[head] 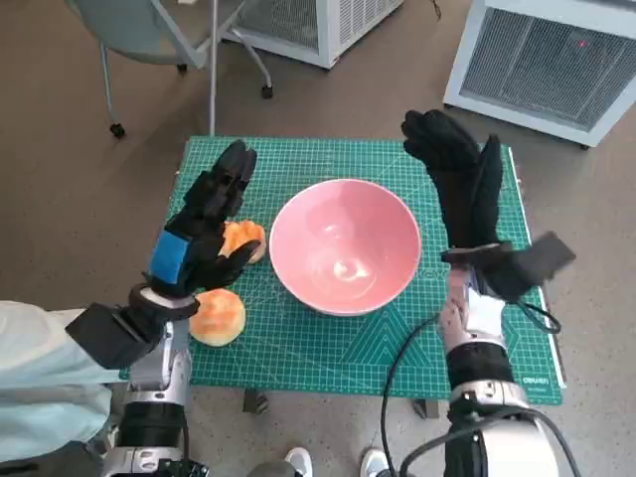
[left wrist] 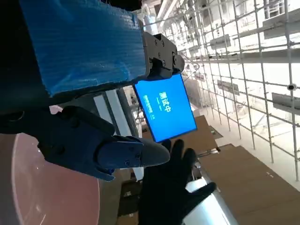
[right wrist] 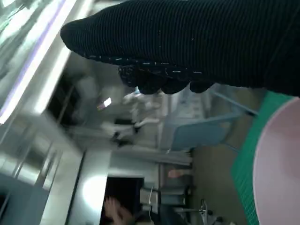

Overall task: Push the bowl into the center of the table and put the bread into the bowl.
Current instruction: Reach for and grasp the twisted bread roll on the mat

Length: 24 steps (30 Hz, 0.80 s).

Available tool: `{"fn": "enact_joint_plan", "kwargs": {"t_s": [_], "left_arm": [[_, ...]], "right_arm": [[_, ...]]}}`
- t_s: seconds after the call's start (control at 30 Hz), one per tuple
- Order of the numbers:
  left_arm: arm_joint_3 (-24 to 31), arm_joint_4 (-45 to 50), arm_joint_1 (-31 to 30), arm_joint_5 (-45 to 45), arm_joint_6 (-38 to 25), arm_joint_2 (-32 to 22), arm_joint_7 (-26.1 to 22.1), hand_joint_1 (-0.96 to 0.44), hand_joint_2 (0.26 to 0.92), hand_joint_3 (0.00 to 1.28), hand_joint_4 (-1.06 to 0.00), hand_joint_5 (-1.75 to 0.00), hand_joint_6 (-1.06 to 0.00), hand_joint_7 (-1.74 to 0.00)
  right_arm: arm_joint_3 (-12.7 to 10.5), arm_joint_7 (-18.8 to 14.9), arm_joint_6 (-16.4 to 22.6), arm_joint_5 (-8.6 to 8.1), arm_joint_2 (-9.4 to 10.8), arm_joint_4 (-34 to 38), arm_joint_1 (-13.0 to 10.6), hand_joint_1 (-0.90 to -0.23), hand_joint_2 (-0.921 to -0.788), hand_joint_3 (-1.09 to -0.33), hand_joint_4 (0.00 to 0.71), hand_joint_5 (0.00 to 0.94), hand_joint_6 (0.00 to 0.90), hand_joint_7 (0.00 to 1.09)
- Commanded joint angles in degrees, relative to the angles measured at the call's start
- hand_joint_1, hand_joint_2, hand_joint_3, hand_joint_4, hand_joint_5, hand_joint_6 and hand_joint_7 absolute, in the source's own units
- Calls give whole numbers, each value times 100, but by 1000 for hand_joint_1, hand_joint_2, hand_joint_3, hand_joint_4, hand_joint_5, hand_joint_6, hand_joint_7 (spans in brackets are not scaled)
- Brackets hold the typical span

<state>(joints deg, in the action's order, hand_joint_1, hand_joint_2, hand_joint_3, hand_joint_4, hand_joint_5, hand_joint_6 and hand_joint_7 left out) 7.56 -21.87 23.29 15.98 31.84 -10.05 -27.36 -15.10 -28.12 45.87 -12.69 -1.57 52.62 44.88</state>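
One pink bowl (head: pixel 345 245) sat near the middle of the counter (head: pixel 298 356), upright and with nothing in it, resting on the green cutting mat (head: pixel 328 348) that covered the top. Two pieces of bread lay on the mat toward the counter's left edge, both outside the bowl. The farther bread (head: pixel 247 237) lay just beside the bowl's left rim, partly hidden under my left fingers; the nearer bread (head: pixel 219 316) lay closer to the front edge, apart from the bowl.

My left robot hand (head: pixel 204 231), black with blue tape over its back, hung above the farther bread with its fingers spread and stretched toward the far edge. It held nothing. My thumb did not touch the bread but only hovered over it. In the left wrist view the blue-taped back (left wrist: pixel 84 42) filled one side and the pink bowl's rim (left wrist: pixel 51 187) showed beside my fingers.

My right robot hand (head: pixel 462 179), in its black knitted glove, stood raised over the counter's right side, just beside the bowl's right rim, fingers extended and apart, grasping nothing. The right wrist view showed the glove (right wrist: pixel 197 42) as a dark band, with the bowl's pink edge (right wrist: pixel 279 168) and a strip of green mat (right wrist: pixel 246 164) next to it.

Beyond the counter's far edge, on the brown floor (head: pixel 70 149), stood a chair (head: pixel 149 30) with wheeled legs and two pale grilled units, one (head: pixel 547 60) off the far right corner.
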Motion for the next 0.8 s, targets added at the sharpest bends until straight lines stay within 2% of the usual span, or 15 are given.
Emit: {"fn": "enact_joint_plan", "kwargs": {"t_s": [0.03, 0.17, 0.27, 0.5, 0.8], "left_arm": [[-81, 46, 120, 63, -32, 80, -89, -657, 921, 360, -128, -2, -231, 0], [-94, -2, 182, 147, -8, 122, -207, -653, 921, 357, -129, -2, -232, 0], [-84, -109, 258, 218, 42, 161, -328, -651, 921, 357, -128, -2, -232, 0], [-51, -452, 462, 338, 206, 235, -597, -644, 921, 354, -127, -1, -234, -1], [-8, -731, 682, 401, 382, 268, -877, -630, 921, 355, -136, -4, -235, -2]], "right_arm": [[240, -130, 87, -46, 2, -726, -595, -720, -921, -717, 201, 3, 92, 424], [387, -86, 202, 13, -31, -1072, -887, -718, -921, -717, 202, 2, 64, 481], [464, 9, 281, 115, -81, -1179, -1008, -718, -921, -721, 202, 1, 45, 506], [580, 314, 275, 345, -160, -1346, -1146, -721, -921, -751, 190, 0, 3, 543], [807, 710, 43, 586, -209, -1878, -1375, -721, -921, -766, 182, 1, -1, 521]]}}
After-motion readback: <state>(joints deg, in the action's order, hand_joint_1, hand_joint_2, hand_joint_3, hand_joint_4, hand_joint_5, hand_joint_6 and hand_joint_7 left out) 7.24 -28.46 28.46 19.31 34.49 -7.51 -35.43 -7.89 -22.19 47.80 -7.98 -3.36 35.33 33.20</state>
